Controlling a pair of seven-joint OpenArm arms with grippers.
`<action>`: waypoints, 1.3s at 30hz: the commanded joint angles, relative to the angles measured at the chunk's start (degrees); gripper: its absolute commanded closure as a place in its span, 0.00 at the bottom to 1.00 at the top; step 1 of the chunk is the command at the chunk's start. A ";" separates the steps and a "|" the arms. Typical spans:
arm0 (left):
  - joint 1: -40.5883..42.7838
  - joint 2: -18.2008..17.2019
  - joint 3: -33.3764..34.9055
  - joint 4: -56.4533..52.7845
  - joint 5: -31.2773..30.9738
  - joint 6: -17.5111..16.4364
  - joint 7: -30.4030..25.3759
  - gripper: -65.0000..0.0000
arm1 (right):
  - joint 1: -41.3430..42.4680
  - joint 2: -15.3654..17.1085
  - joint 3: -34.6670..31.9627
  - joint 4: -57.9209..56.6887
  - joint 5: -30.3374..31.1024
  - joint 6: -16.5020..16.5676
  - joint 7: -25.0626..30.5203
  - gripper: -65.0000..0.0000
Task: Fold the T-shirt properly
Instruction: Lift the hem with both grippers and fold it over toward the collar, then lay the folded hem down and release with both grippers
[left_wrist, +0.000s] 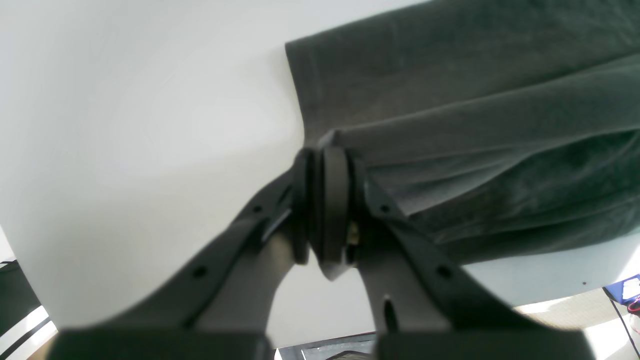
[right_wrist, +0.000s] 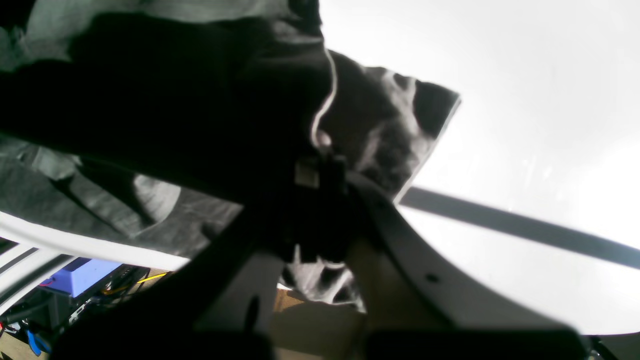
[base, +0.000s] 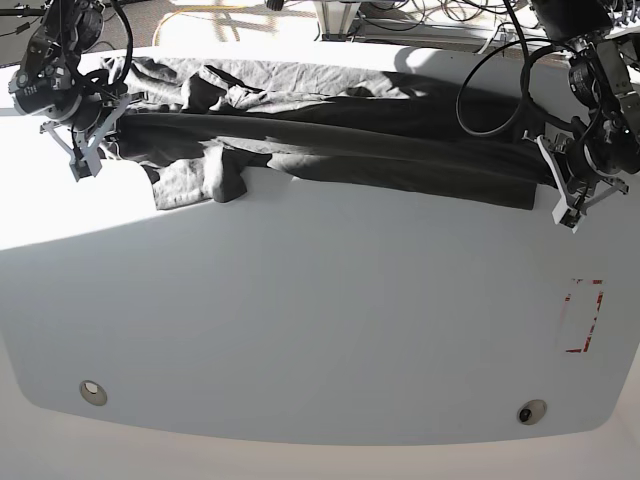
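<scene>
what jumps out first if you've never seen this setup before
The dark T-shirt stretched in a long wrinkled band across the far side of the white table catches the eye first. Next come the two arms at its ends: the left gripper is shut on a corner of the cloth, and the right gripper pinches the opposite end. A small red-marked rectangle sits near the table's right edge in the base view.

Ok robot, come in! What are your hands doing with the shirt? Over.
Left gripper shut on T-shirt edge. Right gripper shut on the opposite end. Shirt stretched long across the table's far side, bunched and wrinkled. Nothing in the way.
</scene>
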 joint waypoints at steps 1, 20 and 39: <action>0.28 -1.62 -0.09 0.89 0.36 -0.08 -0.53 0.94 | -0.69 0.90 0.19 0.84 0.08 0.16 0.75 0.98; -1.30 -1.97 -0.09 1.86 -0.08 -0.08 -0.53 0.51 | -1.65 -2.62 1.42 2.33 1.57 0.51 1.98 0.23; -3.94 3.48 -0.09 -7.28 -2.81 -0.08 -0.53 0.51 | 2.57 -6.40 1.07 -1.45 6.23 0.16 3.65 0.59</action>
